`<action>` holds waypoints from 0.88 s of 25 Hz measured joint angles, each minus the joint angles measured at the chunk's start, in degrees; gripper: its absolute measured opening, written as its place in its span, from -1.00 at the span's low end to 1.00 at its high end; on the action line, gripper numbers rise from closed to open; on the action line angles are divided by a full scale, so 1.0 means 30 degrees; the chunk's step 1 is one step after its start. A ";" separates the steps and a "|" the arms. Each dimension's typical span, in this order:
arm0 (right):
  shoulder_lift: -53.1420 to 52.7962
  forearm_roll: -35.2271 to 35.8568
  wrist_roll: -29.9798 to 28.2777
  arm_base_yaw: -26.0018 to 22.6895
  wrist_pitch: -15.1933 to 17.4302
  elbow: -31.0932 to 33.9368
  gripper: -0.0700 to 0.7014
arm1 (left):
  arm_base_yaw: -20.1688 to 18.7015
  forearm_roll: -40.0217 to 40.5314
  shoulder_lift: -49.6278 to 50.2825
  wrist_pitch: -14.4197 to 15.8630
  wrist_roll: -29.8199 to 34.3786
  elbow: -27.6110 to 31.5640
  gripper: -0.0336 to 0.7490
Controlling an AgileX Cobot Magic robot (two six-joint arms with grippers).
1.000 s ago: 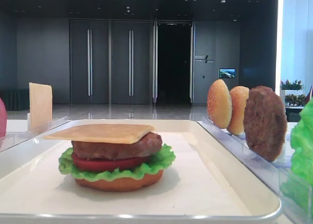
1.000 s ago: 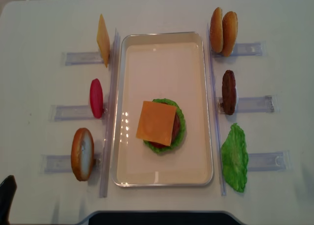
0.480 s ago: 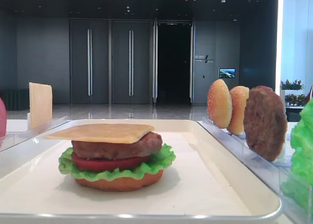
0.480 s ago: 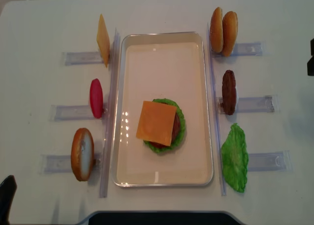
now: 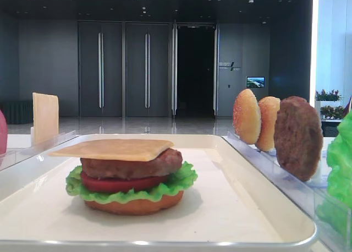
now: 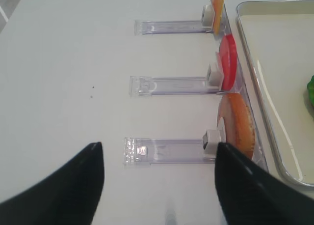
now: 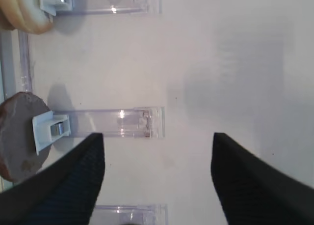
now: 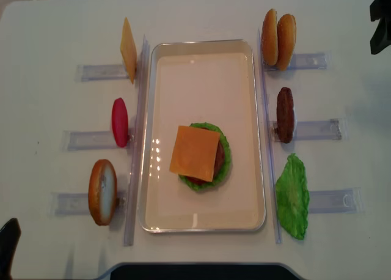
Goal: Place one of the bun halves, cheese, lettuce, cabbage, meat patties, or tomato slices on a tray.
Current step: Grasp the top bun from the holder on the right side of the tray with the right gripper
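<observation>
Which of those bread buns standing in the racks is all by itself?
The bun half on the tray's left, near the front. The other two buns stand pressed together at the far right.

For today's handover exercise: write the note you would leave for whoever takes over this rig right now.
Right end effector: open, empty, over bare table beside the racked meat patty.
Left end effector: open, empty, by the left racks.
Done: on the tray, bun bottom, lettuce, tomato, patty and cheese are stacked.
Left: a bun top. Two seeded bun halves stand at the far right rack, another bun half near left.
</observation>
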 joint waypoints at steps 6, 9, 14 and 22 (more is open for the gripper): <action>0.2494 0.0000 0.0000 0.0137 0.0330 -0.3113 0.41 | 0.0000 0.0000 0.0000 0.0000 0.0000 0.0000 0.45; 0.3598 0.0000 0.0039 0.0419 0.0330 -0.4471 0.41 | 0.0000 0.0000 0.0000 0.0000 0.0000 0.0000 0.45; 0.5259 0.0000 0.0085 0.0990 0.0330 -0.6293 0.41 | 0.0000 0.0000 0.0000 0.0000 0.0000 0.0000 0.45; 0.6448 0.0000 0.0831 0.1500 0.0330 -0.7069 0.41 | 0.0000 0.0000 0.0000 0.0000 0.0000 0.0000 0.45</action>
